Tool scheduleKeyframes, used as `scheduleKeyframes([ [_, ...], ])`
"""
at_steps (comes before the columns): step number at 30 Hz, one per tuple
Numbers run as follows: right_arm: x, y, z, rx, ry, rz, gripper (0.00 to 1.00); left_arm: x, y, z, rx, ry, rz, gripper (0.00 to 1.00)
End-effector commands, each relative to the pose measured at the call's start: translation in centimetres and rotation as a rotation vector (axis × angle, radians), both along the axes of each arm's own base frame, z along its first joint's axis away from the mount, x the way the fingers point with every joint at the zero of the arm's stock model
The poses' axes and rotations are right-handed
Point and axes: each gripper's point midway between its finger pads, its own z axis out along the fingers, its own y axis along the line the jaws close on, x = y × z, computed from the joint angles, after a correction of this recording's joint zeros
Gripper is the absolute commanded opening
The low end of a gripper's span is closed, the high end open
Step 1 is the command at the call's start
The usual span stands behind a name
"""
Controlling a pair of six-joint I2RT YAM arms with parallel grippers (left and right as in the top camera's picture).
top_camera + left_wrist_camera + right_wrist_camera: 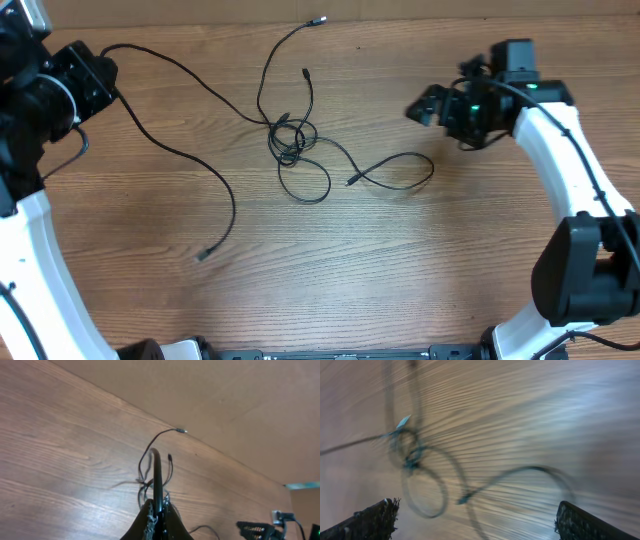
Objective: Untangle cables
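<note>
Cables [292, 140] lie knotted at the middle of the table [400, 260], with loose strands and a loop [400, 170] spreading out from the knot. One long strand runs to the left gripper [98, 68], which is clamped on it. The right gripper [418, 105] hangs near the loop, jaws spread wide and empty.

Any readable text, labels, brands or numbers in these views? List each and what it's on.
None: no readable text in any view.
The cables: plain black, no markings visible.
The table: bare wood grain, no print.
The green light on the right arm: a glow only, no characters.
Right wrist view: too blurred to read anything.
</note>
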Motion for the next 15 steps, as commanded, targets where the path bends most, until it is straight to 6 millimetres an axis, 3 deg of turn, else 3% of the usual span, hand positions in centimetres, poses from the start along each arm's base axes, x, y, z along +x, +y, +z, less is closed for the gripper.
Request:
scheduleKeyframes([
  [1, -0.7, 4.6, 0.3, 0.056, -0.045, 0.154, 1.00, 0.6, -0.9, 1.2, -0.046, -0.047, -0.031, 0.04],
  [6, 0.2, 9.4, 0.3, -0.014, -0.173, 0.243, 1.00, 0.7, 0.2, 2.3, 0.003, -0.091, 0.016, 0.04],
  [9, 1.6, 10.7, -1.1, -0.178, -0.262, 0.237, 1.00, 0.4, 0.9, 2.6, 0.034, -0.098, 0.056, 0.04],
  [13, 2.0, 14.2, -3.1, -0.257, -0.344, 0.327, 0.84, -0.2, 1.8, 2.9, 0.072, -0.102, 0.107, 0.04],
  [15, 2.0, 16.1, -4.4, -0.260, -0.371, 0.379, 0.82, -0.5, 1.7, 3.3, 0.076, -0.113, 0.109, 0.04],
])
